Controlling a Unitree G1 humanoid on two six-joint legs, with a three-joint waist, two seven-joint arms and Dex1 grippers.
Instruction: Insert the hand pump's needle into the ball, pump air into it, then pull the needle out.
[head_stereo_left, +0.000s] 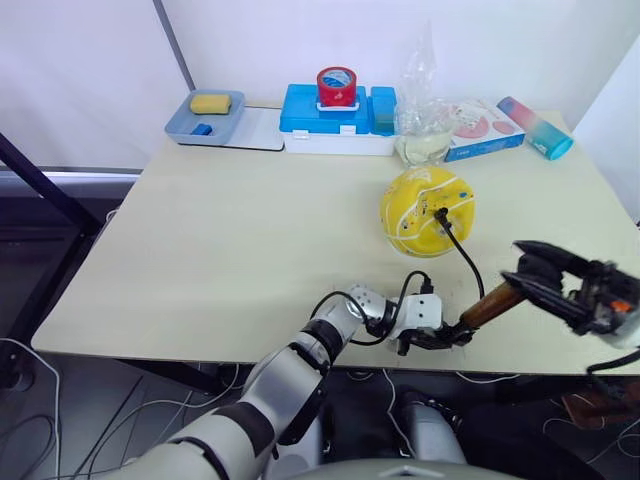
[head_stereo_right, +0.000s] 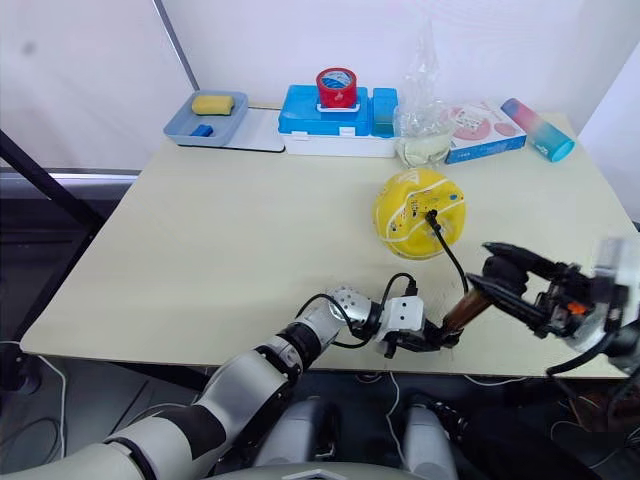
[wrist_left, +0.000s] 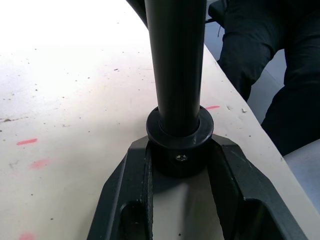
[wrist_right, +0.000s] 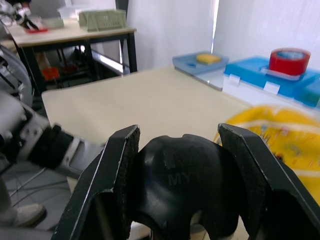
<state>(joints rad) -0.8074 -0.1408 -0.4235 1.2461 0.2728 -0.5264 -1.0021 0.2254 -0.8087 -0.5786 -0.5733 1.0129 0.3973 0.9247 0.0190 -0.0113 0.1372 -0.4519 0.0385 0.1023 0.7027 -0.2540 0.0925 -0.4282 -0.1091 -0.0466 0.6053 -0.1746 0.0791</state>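
Left gripper (head_stereo_left: 440, 338) is clamped around the black base cap of the hand pump (head_stereo_left: 492, 303), pinning it at the near edge of the table (head_stereo_left: 200, 260). The gold barrel rises up and across from there towards the right gripper (head_stereo_left: 535, 272), whose fingers are closed on the black T-handle (wrist_right: 182, 185). Beyond both, the ball (head_stereo_left: 427, 211) sits with the needle (head_stereo_left: 439, 212) seated, hose trailing back. For pumping, I'd say: base firmly anchored, strokes straight along the barrel, hose left slack.
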